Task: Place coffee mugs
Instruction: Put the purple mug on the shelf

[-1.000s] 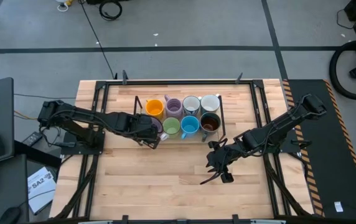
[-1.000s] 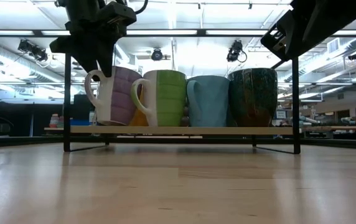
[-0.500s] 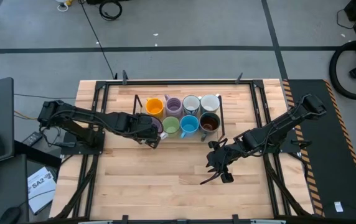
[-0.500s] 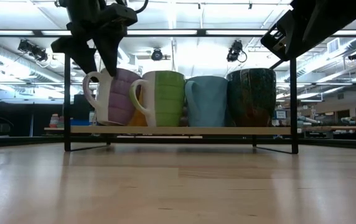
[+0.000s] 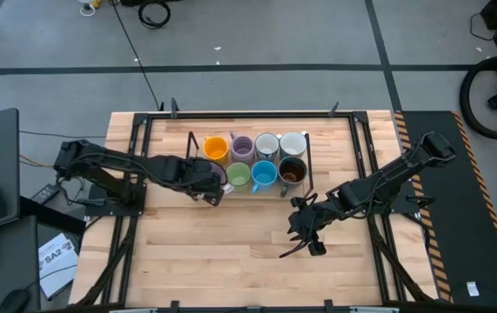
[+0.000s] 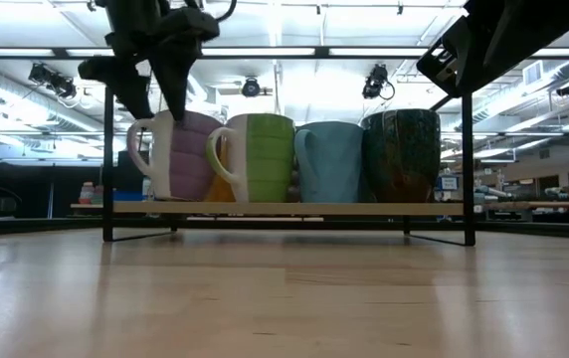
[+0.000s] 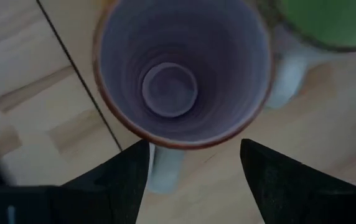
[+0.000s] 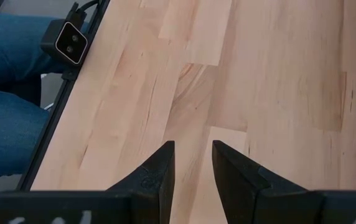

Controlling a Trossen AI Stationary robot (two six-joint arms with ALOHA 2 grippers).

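Note:
Eight mugs stand in two rows on a low black-framed wooden rack (image 5: 305, 178). The back row holds an orange mug (image 5: 215, 149), a lilac mug (image 5: 242, 148), a blue-patterned white mug (image 5: 267, 146) and a pale mug (image 5: 293, 143). In front stand a second lilac mug (image 6: 180, 159), a green mug (image 6: 260, 157), a blue mug (image 6: 332, 161) and a dark glazed mug (image 6: 404, 154). My left gripper (image 6: 151, 99) hangs open over the front lilac mug (image 7: 178, 68), with its fingers on either side of the handle side of the rim. My right gripper (image 8: 193, 165) is open over bare table at the near right (image 5: 305, 233). My left gripper comes from above, pointing down, with its fingertips (image 6: 171, 105) level with the front lilac mug's rim (image 7: 184, 142) near the handle (image 7: 164, 174). I cannot tell whether they touch it. The mug stands upright with its base on the rack shelf.
Black metal rails (image 5: 140, 174) run along the table's sides. In the right wrist view, a person's jeans-clad legs (image 8: 4, 93) and a small camera box (image 8: 70, 38) sit at the table's edge. Bare wood lies in front of the rack (image 5: 231, 243).
My left gripper has opened and let go of the front lilac mug. The mug was tilted and has settled upright on the shelf, a little toward the table's left. The right arm has kept still.

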